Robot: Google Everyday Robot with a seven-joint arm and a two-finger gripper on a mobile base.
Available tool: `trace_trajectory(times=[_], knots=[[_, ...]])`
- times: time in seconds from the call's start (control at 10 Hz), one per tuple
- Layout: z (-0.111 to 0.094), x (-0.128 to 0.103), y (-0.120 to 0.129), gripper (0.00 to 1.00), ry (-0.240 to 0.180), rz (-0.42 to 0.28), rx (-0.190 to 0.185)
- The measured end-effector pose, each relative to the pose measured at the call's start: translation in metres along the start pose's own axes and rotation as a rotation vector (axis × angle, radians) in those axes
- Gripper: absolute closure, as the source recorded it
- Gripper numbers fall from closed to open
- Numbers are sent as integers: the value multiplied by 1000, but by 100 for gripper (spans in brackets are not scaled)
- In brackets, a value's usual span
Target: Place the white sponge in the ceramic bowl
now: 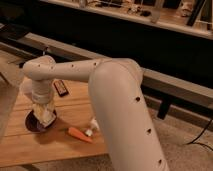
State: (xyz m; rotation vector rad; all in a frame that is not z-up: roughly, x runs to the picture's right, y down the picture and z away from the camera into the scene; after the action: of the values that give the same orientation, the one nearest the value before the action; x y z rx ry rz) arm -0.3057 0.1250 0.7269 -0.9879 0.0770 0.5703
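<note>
Gripper over the bowl — the drop-off step, by the look of it.

The gripper (44,116) hangs above the bowl (34,125) with the sponge (45,117) pale at its tip; whether the jaws grip it I cannot tell. Right of them lies a carrot (79,134) — next, probably, lifting away.
</note>
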Motion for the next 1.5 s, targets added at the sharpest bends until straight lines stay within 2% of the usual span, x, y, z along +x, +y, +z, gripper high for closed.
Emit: trace_trajectory(times=[0.3, 0.5, 0.7, 0.9, 1.1, 1.2, 1.3, 1.5], knots=[[-2, -2, 1, 27, -16, -1, -13], [-16, -7, -5, 27, -48, 14, 0], [-56, -5, -31, 27, -100, 92, 78], [-106, 21, -68, 27, -119, 219, 223], [-139, 47, -95, 27, -116, 328, 359], [-147, 54, -102, 27, -116, 357, 393], [-150, 57, -105, 27, -115, 368, 407], [-149, 55, -103, 27, -115, 363, 407]])
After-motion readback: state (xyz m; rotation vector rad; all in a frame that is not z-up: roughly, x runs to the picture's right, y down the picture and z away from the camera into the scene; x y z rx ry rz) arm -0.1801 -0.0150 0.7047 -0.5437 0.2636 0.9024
